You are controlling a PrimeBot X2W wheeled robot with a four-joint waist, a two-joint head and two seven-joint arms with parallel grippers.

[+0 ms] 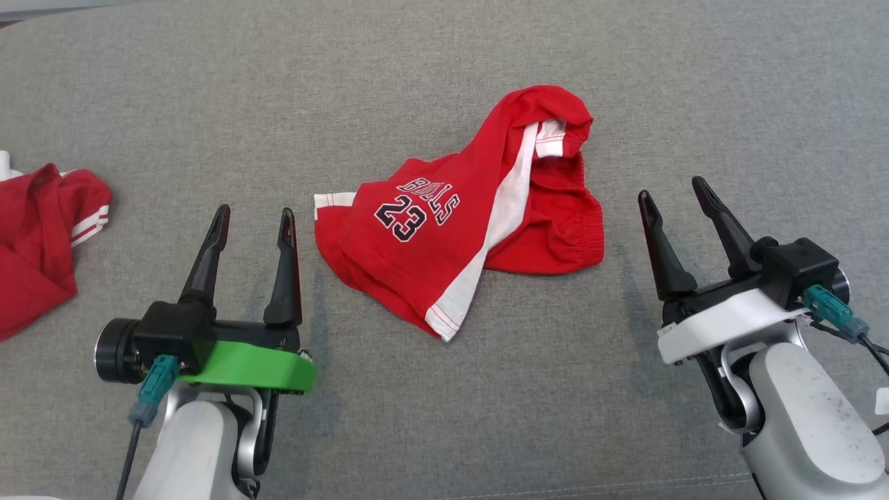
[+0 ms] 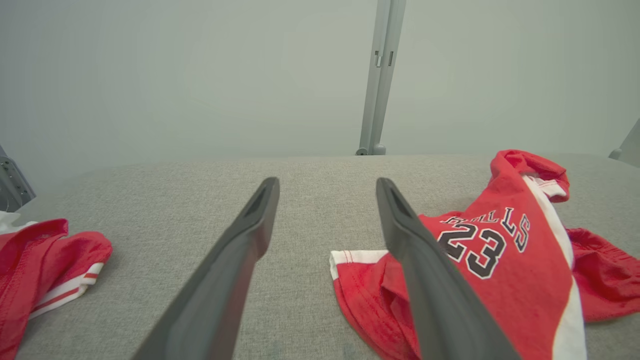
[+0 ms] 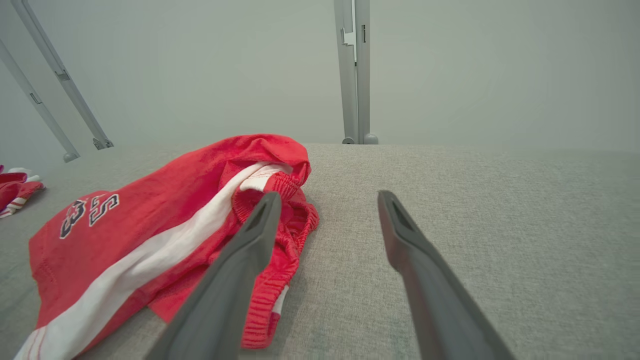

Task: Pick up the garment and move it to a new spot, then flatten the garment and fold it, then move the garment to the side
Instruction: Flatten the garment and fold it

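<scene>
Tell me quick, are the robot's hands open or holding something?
Left hand: open, holding nothing.
Right hand: open, holding nothing; the red shorts lie between the two hands.

— Where do I have room to pass?
— The far strip of the table is bare, and so is the stretch ahead of the right gripper.
— What stands in my way?
— The garment heaps up in the middle, between my two grippers. The left gripper sits just beside its hem. A second red garment takes the left edge, with an open lane between them. A metal post stands at the far edge.
</scene>
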